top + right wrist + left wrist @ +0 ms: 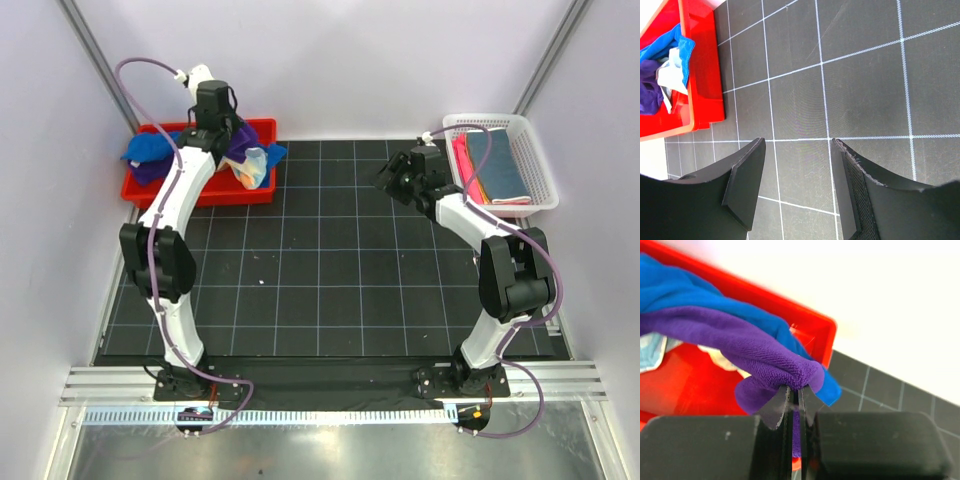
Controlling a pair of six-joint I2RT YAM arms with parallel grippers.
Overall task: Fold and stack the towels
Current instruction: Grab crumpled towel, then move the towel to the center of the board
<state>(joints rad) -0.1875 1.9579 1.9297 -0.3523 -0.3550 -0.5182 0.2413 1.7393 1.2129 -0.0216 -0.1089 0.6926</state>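
My left claw (pixel 795 402) is clamped tight on a fold of the soft purple cloth towel (pixel 740 340). That towel is bunched with a bright blue cloth towel (pixel 685 287) and a pale multicolour one (pixel 255 165) in the red plastic bin (pixel 807 322) at ten o'clock on the black gridded surface (pixel 330 270). My right claw (pixel 799 150) hangs with its fingers spread apart over bare grid, near the white mesh basket (pixel 535 130) at two o'clock, where a folded slate blue towel (pixel 497 165) lies with a hot pink one (pixel 461 152) showing at its nine o'clock edge.
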